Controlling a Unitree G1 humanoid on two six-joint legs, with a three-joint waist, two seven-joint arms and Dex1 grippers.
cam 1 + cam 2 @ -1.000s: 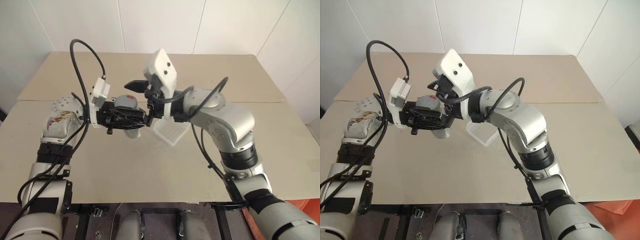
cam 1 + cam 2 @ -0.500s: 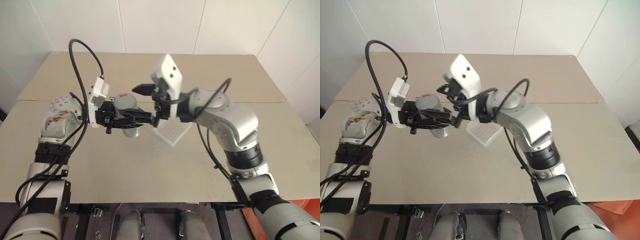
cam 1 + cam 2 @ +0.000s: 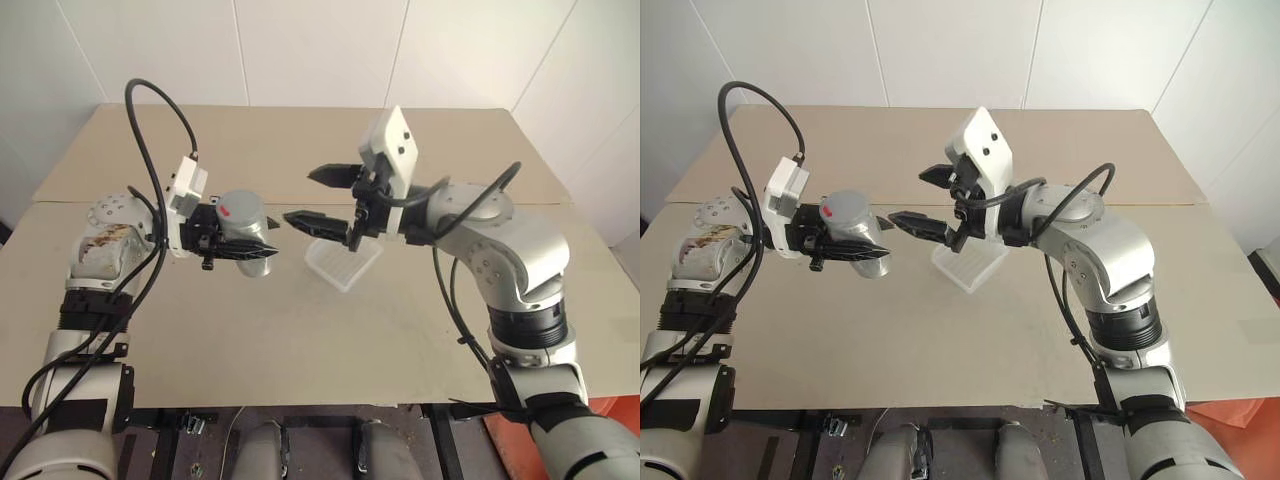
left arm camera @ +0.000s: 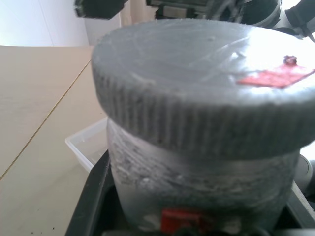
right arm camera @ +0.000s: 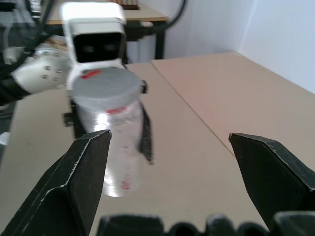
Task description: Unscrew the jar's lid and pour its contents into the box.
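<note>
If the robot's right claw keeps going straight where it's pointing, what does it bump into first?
Most likely the jar with its lid on, held in the left gripper. The open right gripper points straight at it, with only air between.

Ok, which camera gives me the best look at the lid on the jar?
The left wrist view: the lid sits close up, its ribbed edge and red mark plain, on the jar. The right wrist view shows it smaller, from the front and slightly above. Both eye views show it from above as a small grey disc.
</note>
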